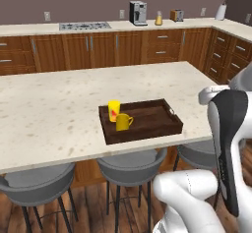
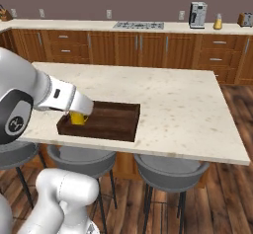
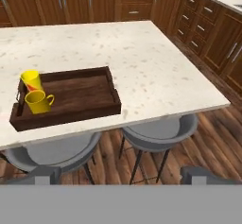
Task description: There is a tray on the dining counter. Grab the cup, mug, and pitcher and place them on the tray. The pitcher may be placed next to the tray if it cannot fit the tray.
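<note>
The dark wooden tray (image 1: 142, 121) is sitting on the beige speckled bench (image 1: 59, 104), close to its near edge, above the grey stools (image 1: 130, 165). Inside the tray, at its left end as the left base view shows it, the tall yellow cup (image 1: 114, 110) with the red mark is standing upright, and the short yellow mug (image 1: 123, 122) is standing just in front of it, handle pointing right; whether the two are touching is hard to tell. The rest of the tray floor is lying bare. The pitcher (image 1: 159, 18) with orange liquid is standing on the far counter (image 1: 113, 28), just right of the coffee machine (image 1: 138, 13), well apart from the tray. The fingers (image 3: 120, 175) are standing wide apart, holding nothing, and hanging in the air out past the near edge of the bench, looking back over the stools.
</note>
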